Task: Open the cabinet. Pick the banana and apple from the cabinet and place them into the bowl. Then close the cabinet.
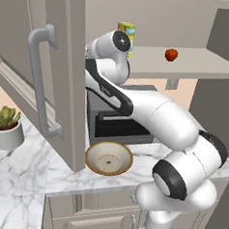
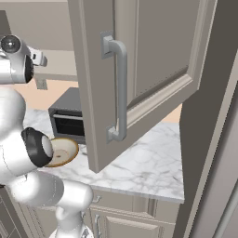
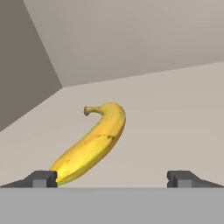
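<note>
The cabinet's doors stand open; the left door (image 1: pixel 47 68) and the right door (image 2: pixel 139 69) swing out over the counter. A yellow banana (image 3: pixel 89 144) lies on the cabinet shelf (image 3: pixel 175 113) just ahead of my gripper (image 3: pixel 111 178), which is open with its tips apart and nothing between them; the banana's near end is by the left fingertip (image 3: pixel 41 178). The red apple (image 1: pixel 171 54) rests on the shelf (image 1: pixel 197 64) to the right of my arm. The cream bowl (image 1: pixel 108 158) with a brown rim sits on the counter below, also seen as the bowl (image 2: pixel 62 151).
A yellow multicoloured carton (image 1: pixel 126 34) stands on the shelf behind my wrist. A dark microwave (image 1: pixel 118 119) sits behind the bowl on the marble counter (image 1: pixel 25 178). A potted plant (image 1: pixel 6 126) stands at the left. A tall panel (image 2: pixel 209 139) borders the right.
</note>
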You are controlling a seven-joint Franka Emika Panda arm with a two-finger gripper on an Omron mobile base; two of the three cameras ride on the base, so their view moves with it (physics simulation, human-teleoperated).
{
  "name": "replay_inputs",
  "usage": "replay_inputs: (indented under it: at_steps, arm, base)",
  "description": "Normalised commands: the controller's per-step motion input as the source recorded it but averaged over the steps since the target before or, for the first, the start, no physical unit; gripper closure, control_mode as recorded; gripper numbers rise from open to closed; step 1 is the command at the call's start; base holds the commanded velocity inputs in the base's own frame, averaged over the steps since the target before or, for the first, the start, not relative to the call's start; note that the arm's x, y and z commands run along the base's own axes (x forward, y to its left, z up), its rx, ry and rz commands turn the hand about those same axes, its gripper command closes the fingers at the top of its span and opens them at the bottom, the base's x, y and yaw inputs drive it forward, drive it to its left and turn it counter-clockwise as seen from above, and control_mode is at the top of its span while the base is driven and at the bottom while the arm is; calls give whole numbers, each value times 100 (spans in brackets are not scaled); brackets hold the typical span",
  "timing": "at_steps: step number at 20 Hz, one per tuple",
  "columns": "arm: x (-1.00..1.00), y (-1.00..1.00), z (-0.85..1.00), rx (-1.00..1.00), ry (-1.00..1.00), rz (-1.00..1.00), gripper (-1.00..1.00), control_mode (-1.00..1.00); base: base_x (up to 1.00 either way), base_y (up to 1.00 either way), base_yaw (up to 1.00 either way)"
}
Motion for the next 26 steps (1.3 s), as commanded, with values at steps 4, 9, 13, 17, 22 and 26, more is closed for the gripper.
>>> replay_inputs:
  at_steps: [4, 9, 13, 17, 22, 26]
  arm:
    - [64, 52, -16, -1, 5, -1, -100, -100]
    - [70, 52, -15, -4, 4, -2, -100, -100]
    - [49, 44, -23, -4, 5, -2, -100, -100]
    - [-2, 11, -69, -2, 2, -2, -100, -100]
    - [-5, 0, -66, 0, 0, -1, -100, -100]
    - [1, 0, -6, 0, 0, 0, -100, -100]
  base:
    - [0, 0, 0]
    - [0, 0, 0]
    - [0, 0, 0]
    - [0, 0, 0]
    - [0, 0, 0]
    - [0, 0, 0]
